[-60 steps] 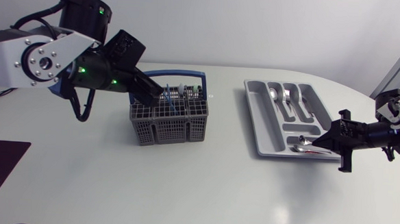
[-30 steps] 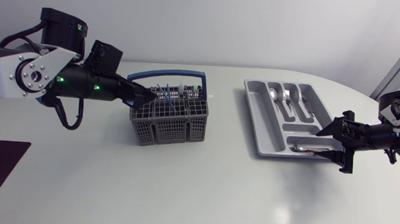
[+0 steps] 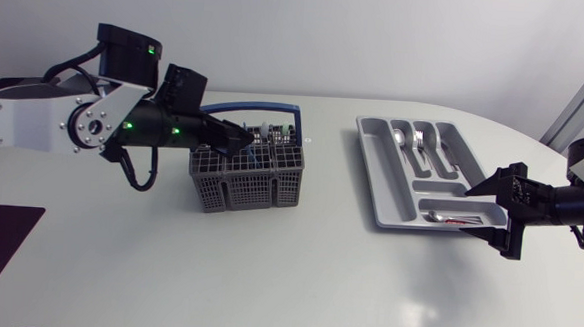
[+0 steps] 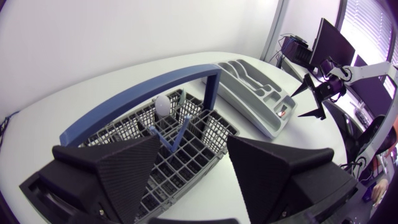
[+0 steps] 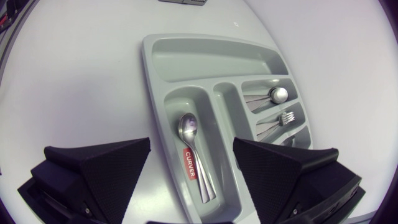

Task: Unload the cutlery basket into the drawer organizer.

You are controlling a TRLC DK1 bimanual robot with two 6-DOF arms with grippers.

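The grey cutlery basket (image 3: 247, 187) with a blue handle (image 4: 140, 95) holds blue-handled cutlery (image 4: 170, 135) and a white spoon end (image 4: 163, 106). My left gripper (image 3: 235, 139) hangs open just over the basket's left rear cells, the blue pieces ahead of its fingers (image 4: 112, 168). The grey drawer organizer (image 3: 373, 178) lies to the right. Two spoons lie loose in its near crosswise compartment, also seen from above. My right gripper (image 3: 490, 208) stands open just off the organizer's near right corner, holding nothing.
Another spoon (image 5: 275, 94) and a fork (image 5: 281, 117) lie in the organizer's narrow far compartments. Its long left compartment (image 5: 205, 56) holds nothing. Bare white table lies between basket and organizer and in front of both.
My right gripper has opened, left the spoon in the organizer and drawn back to the right. My left gripper drew back left, then moved right over the basket.
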